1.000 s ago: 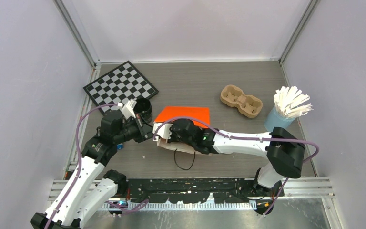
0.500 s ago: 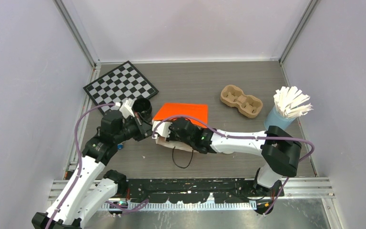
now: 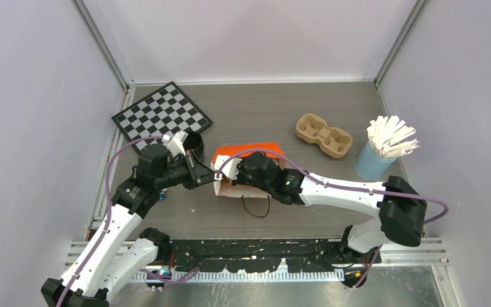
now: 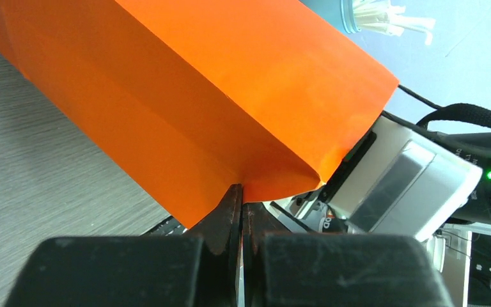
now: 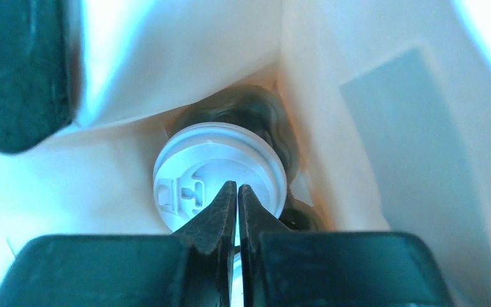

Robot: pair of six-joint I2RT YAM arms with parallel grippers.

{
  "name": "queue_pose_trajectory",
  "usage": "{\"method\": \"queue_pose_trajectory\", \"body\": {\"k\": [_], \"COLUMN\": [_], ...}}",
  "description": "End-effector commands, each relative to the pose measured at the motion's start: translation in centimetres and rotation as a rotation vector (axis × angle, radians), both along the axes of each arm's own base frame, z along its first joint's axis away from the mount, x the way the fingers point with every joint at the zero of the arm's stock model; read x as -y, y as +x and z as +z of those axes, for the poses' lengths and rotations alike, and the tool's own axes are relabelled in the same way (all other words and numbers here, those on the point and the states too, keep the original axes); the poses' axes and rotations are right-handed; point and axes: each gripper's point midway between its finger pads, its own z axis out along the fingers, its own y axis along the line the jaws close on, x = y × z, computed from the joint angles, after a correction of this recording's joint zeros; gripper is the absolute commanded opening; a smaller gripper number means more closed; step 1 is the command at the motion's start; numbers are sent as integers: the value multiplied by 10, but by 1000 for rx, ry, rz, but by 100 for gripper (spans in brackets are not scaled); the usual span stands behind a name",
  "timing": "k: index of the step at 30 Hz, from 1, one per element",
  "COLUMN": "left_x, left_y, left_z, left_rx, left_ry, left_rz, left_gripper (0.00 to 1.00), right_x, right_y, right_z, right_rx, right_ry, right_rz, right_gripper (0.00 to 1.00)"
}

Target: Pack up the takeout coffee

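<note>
Left pincer (image 4: 241, 192): closed tight on the rim fold of the bag (image 4: 217, 96), orange paper nipped between both tips.
Right pincer (image 5: 233, 188): deep in the bag's mouth, fingers drawn almost together on the near rim of the lid of the coffee (image 5: 217, 160); a white sliver shows between them.
Coffee: inside the bag, its white sip lid facing the right wrist camera, the dark cup body behind it against the pale inner paper.
Bag: orange outside, pale inside; at mid-table (image 3: 256, 105) between the two arms, mouth turned toward the right one.
Right arm: reaches in from the right, wrist at the bag's mouth.
Black cup (image 3: 194, 142): lidless, just behind the left pincer, near the corner of the chessboard (image 3: 162, 114).
Chessboard: flat at the far left.
Cup tray (image 3: 323, 135): brown, two wells, beyond the bag to the right, apart from it.
Blue cup (image 3: 372, 163): near the right edge, upright, stuffed with white sticks (image 3: 391, 136).
Black loop (image 3: 256, 210): the bag's thin cord handle, hanging from its rim, just on the near side of the bag, under the right arm.
</note>
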Motion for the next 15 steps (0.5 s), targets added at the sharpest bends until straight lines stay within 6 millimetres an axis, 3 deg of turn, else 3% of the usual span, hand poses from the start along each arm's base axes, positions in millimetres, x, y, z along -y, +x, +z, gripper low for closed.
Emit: {"method": "queue_pose_trajectory", "body": {"k": [1,9,15], "left_x": [6,6,6], "left_y": [-7,-8,-8], "left_z": [25,25,27], "left_rx": [23,18,16], "left_ry": [-46,-53,-59], "left_rz": [-51,-41,-38], "left_gripper": [0,0,0], "right_x": [4,3,-4], "right_y": [-8,-14,-8], "right_z": [18,11,6], "right_rx": [-28,-90,-73], "right_ry": [81,94,69], "right_rz": [22,99,117], "right_gripper": [10,9,6]}}
